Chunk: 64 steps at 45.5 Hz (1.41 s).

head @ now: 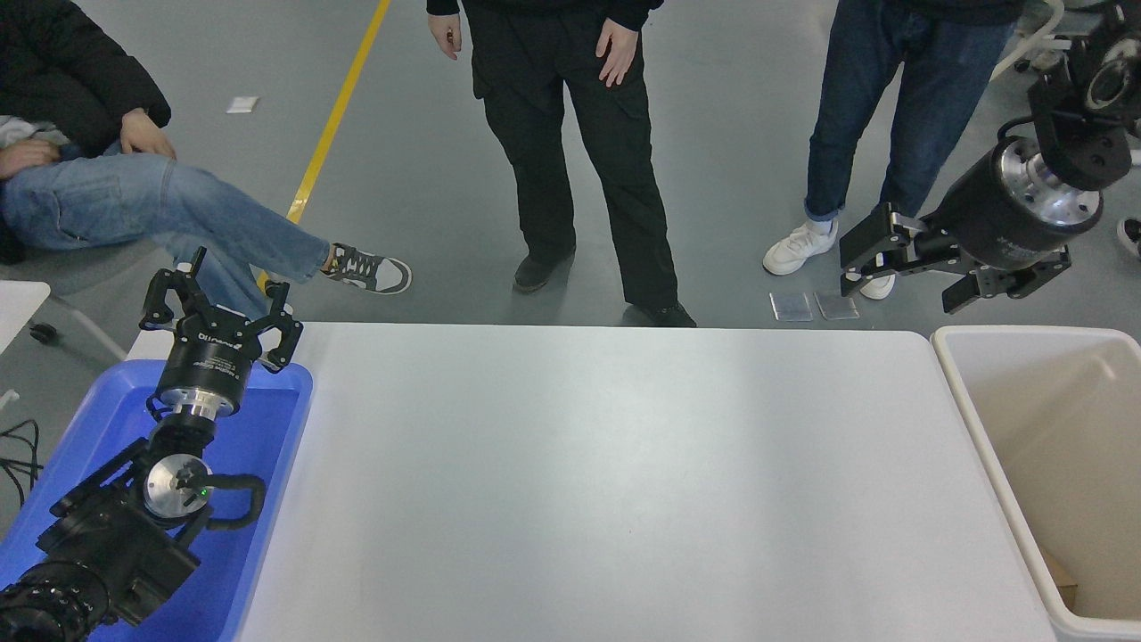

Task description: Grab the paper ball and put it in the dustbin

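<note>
Paper ball: none on the bench (606, 481); tan scrap low in dustbin (980, 419) may be it. Right end effector (909, 272) raised beyond the bin's far corner, jaws spread, empty. Left end effector (218, 312) parked over blue tray (267, 464), open. Placing looks done; next, locate another ball.

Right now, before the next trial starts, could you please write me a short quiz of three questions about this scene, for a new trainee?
1. True or false: the right claw is shut.
2. Over which container is the left claw parked? A) a blue tray B) a cardboard box C) a metal sink
3. Fill in: the cream-white container at the right end of the white table is the ____.

Key:
1. False; it is open and holds nothing.
2. A
3. dustbin
</note>
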Each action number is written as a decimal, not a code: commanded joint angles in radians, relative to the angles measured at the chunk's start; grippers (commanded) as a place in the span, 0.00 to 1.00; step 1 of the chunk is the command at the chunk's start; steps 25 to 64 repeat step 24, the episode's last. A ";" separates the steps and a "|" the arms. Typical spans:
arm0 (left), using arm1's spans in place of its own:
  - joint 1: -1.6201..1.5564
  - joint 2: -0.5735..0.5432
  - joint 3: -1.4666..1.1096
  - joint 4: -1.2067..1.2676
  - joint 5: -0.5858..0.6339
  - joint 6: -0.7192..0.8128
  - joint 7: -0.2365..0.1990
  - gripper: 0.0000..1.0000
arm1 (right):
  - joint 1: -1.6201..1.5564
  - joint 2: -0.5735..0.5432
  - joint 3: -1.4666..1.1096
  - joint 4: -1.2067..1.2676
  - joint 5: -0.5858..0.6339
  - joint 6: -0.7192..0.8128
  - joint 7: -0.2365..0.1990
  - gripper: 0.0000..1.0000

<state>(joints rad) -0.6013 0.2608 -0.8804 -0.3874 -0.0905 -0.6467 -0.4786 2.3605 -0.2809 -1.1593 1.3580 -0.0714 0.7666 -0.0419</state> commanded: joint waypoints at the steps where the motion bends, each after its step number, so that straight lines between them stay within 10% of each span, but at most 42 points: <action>1: 0.000 0.000 0.000 -0.001 0.000 0.001 0.000 0.98 | 0.022 0.054 0.003 0.004 0.005 0.019 -0.001 1.00; 64: 0.000 0.000 0.001 -0.001 0.000 -0.001 0.002 0.98 | -0.017 -0.004 -0.138 -0.005 -0.004 0.019 -0.006 1.00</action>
